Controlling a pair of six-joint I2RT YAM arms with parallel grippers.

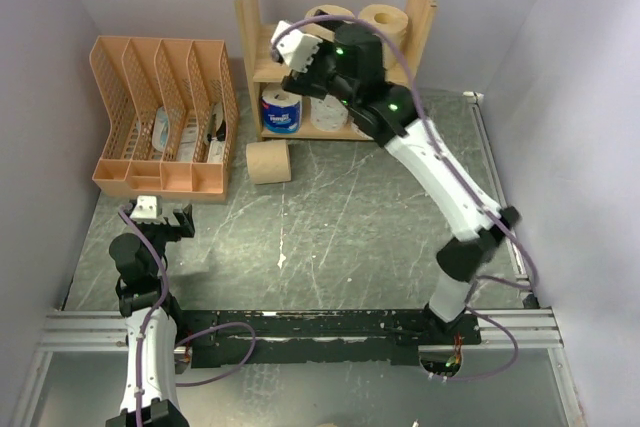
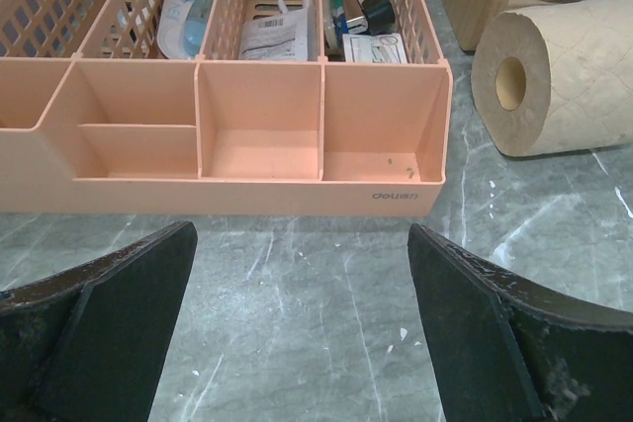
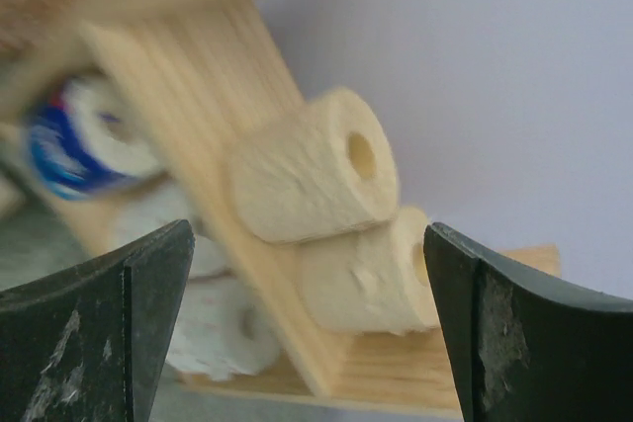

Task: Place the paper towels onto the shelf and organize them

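The wooden shelf (image 1: 420, 7) stands at the back. Two tan rolls (image 1: 385, 19) sit on its upper tier. A blue-and-white roll (image 1: 281, 112) and a white roll (image 1: 328, 115) sit on the lower tier. One tan roll (image 1: 268, 162) lies on its side on the table in front of the shelf's left end, also in the left wrist view (image 2: 554, 76). My right gripper (image 1: 296, 79) hovers at the shelf's front, open and empty (image 3: 307, 323), facing the blurred tan rolls (image 3: 316, 165). My left gripper (image 1: 165, 219) is open and empty (image 2: 302, 323), low over the table.
A peach mesh file organizer (image 1: 160, 162) with small items in it stands at the left, directly ahead of the left gripper (image 2: 237, 195). Pale walls close in on both sides. A metal rail (image 1: 500, 177) runs along the table's right edge.
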